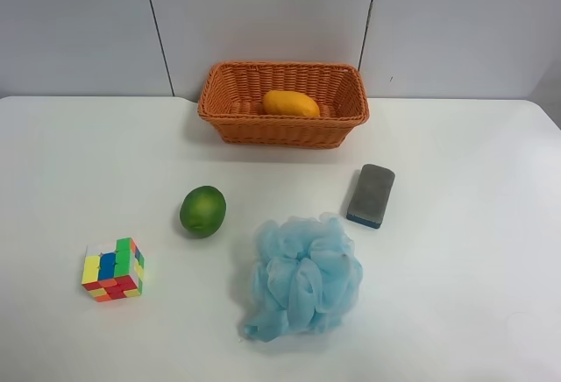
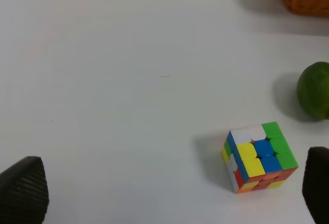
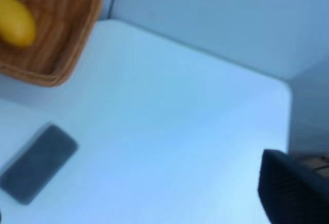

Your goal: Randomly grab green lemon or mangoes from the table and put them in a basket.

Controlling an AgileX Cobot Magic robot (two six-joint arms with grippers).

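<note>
The yellow-orange mango (image 1: 291,103) lies inside the orange wicker basket (image 1: 223,119) at the back of the white table (image 1: 473,251). The green lemon (image 1: 202,210) sits on the table in front of the basket, left of centre. No arm shows in the exterior high view. In the left wrist view my left gripper (image 2: 175,157) is open and empty above the table, with the lemon (image 2: 314,90) off to one side. In the right wrist view only one dark finger (image 3: 293,193) shows, at the frame's edge, holding nothing. The basket (image 3: 67,59) and mango (image 3: 15,21) lie beyond it.
A multicoloured puzzle cube (image 1: 113,269) (image 2: 258,157) stands left of the lemon. A grey sponge (image 1: 371,194) (image 3: 38,163) lies right of centre. A blue mesh bath pouf (image 1: 302,277) sits at the front middle. A grey panelled wall runs behind the table.
</note>
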